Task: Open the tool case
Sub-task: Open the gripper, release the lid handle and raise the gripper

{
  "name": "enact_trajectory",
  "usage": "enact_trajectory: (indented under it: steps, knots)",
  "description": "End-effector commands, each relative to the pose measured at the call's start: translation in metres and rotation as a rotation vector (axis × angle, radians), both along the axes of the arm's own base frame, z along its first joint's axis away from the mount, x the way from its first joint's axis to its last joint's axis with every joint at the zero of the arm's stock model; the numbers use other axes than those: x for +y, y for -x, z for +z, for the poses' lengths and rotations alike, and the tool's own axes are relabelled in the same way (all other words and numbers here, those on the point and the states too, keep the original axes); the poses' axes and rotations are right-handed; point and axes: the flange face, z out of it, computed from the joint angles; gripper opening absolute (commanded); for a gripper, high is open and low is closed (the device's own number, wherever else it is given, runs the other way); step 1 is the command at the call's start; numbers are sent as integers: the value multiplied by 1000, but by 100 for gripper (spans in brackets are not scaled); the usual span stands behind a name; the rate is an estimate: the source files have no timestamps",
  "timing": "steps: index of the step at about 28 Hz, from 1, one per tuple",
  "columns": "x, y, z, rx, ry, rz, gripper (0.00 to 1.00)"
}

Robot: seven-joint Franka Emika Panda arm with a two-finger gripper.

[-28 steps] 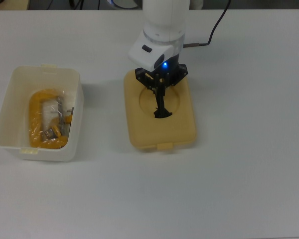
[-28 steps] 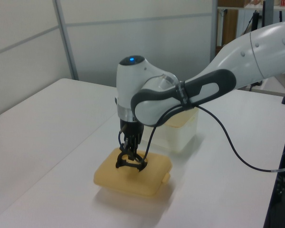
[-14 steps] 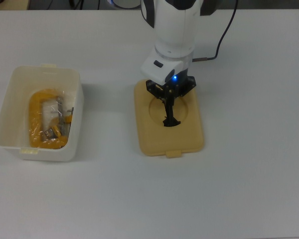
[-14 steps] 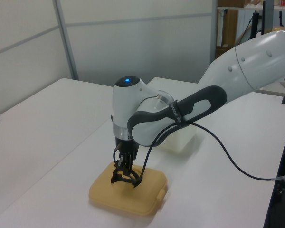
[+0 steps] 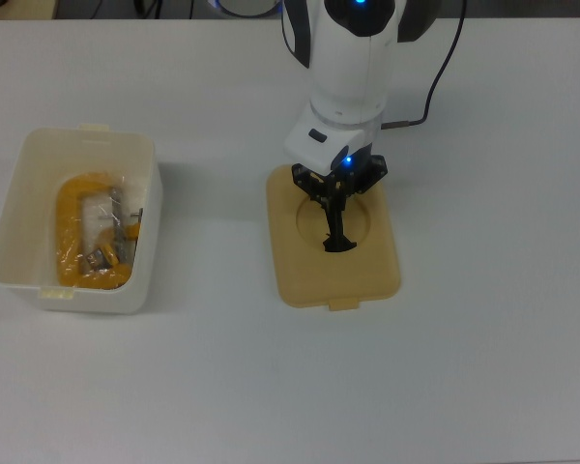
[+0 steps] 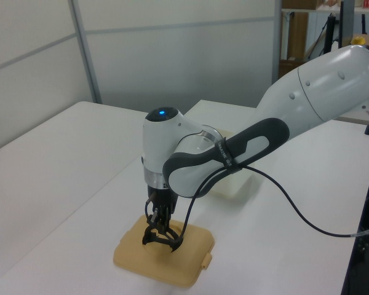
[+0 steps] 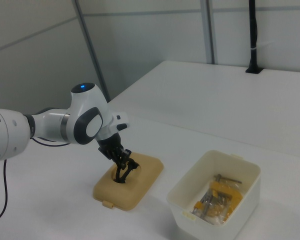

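Now the tool [image 5: 336,235] is gripping the black handle [image 5: 335,240] in the round recess of the tan lid [image 5: 336,280], its fingers closed around it. Over the last second the lid has been sliding toward the top view's right and settling flat on the desk [image 5: 483,367], well apart from the cream tub [image 5: 19,184], which is sitting uncovered with yellow tools [image 5: 89,237] showing. The case is looking open already; releasing the handle probably remains.

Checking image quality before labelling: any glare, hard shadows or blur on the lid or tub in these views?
Top view: even light, no glare on the lid; the tub casts a soft shadow.
Left view: faint shadow beside the lid, and the arm hides most of the tub.
Right view: tub contents readable, background wall dimmer.
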Motion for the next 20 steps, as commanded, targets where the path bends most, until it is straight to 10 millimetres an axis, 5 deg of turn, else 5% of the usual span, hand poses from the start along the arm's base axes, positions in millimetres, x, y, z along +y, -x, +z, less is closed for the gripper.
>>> enact_trajectory:
  steps: [1,6,20]
  knots:
    - [-7,-3,6,-19,16,-16,100]
    - [-30,-10,34,6,29,-59,100]
    - [-131,6,175,43,89,-145,100]
